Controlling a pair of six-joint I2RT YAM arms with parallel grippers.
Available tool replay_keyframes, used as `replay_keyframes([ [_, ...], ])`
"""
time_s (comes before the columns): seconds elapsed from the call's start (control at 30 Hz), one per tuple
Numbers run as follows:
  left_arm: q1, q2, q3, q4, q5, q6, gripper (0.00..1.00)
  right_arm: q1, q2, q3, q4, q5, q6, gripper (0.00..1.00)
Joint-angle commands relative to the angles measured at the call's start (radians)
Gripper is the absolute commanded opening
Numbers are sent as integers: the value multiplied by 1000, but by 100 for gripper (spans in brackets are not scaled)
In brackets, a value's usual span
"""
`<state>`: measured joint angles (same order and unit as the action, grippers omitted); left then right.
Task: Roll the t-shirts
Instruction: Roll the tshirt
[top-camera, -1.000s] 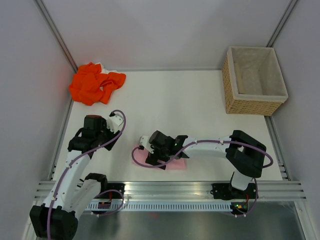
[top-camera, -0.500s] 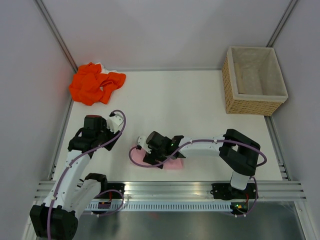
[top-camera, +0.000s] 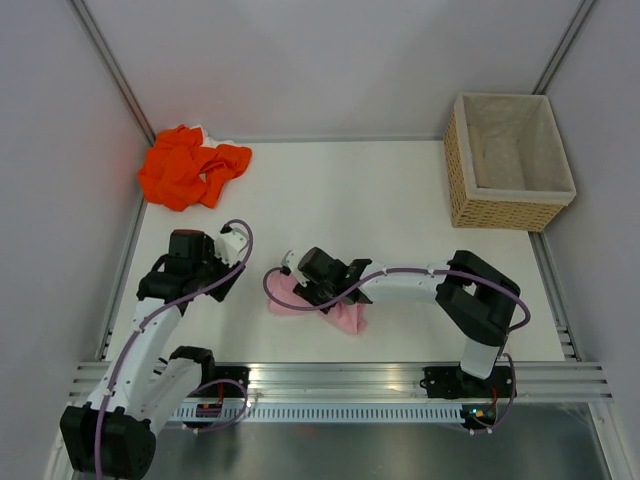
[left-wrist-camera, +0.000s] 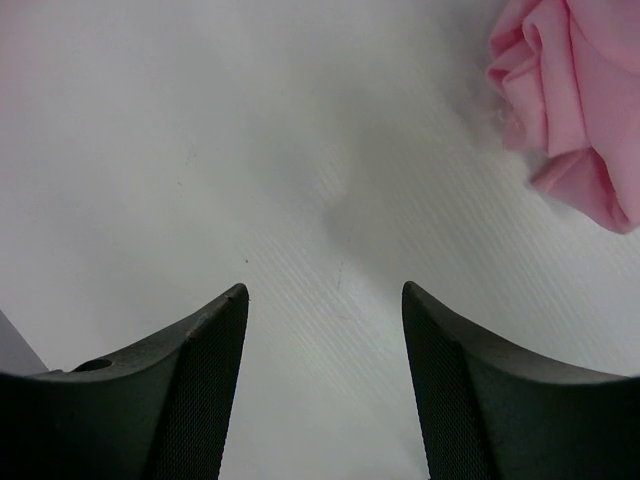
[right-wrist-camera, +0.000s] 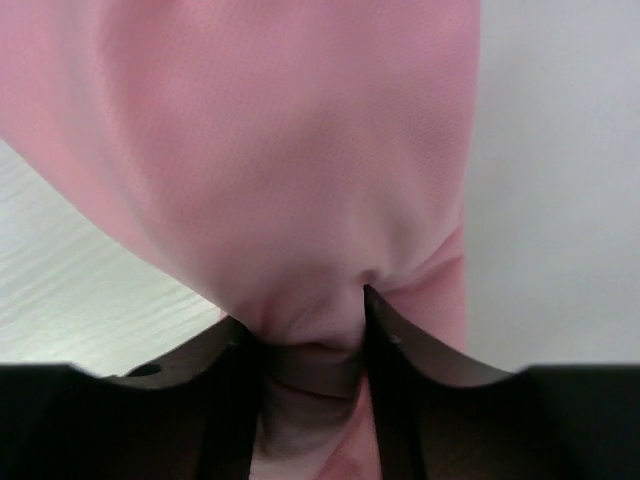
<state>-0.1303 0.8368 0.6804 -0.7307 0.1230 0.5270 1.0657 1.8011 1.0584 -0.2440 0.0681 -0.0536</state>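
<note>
Brightly and evenly lit from overhead in the top view, with only faint, soft shadows right beside the pink t-shirt (top-camera: 348, 317) and a dull sheen on the metal rail (top-camera: 340, 378) nearer than it. Sharp throughout there. From the left wrist, mildly soft on that shirt, with a diffuse grey shadow just beside it. From the right wrist, blurred at close range across its cloth, near-black below it.

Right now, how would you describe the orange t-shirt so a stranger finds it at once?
On the white table, look to the far left corner, opposite the basket. The orange t-shirt lies crumpled there; the pink t-shirt is held in the right claw.
</note>
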Motion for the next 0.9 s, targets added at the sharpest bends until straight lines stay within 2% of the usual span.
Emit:
replay_keyframes([
  [0.0, 6, 13, 1, 7, 47, -25, 68, -29, 26, -37, -86, 22, 35, 51],
  [0.07, 6, 33, 10, 8, 61, -25, 68, -27, 9, -32, -87, 16, 32, 69],
  [0.17, 5, 70, 51, -1, 107, -28, 69, -29, -29, -25, -81, 25, 37, 78],
  [0.37, -6, 231, 205, -4, 291, -84, 75, -29, -207, 17, -90, 90, 101, 84],
  [0.53, -75, 367, 265, 69, 293, -180, 80, -30, -408, -44, -115, 72, 236, 92],
  [0.67, -166, 401, 236, 184, 273, -248, 82, -93, -525, -249, -81, 29, 498, 93],
  [0.87, -256, 514, 220, 315, 227, -309, 82, -258, -703, -480, 84, -42, 670, 95],
])
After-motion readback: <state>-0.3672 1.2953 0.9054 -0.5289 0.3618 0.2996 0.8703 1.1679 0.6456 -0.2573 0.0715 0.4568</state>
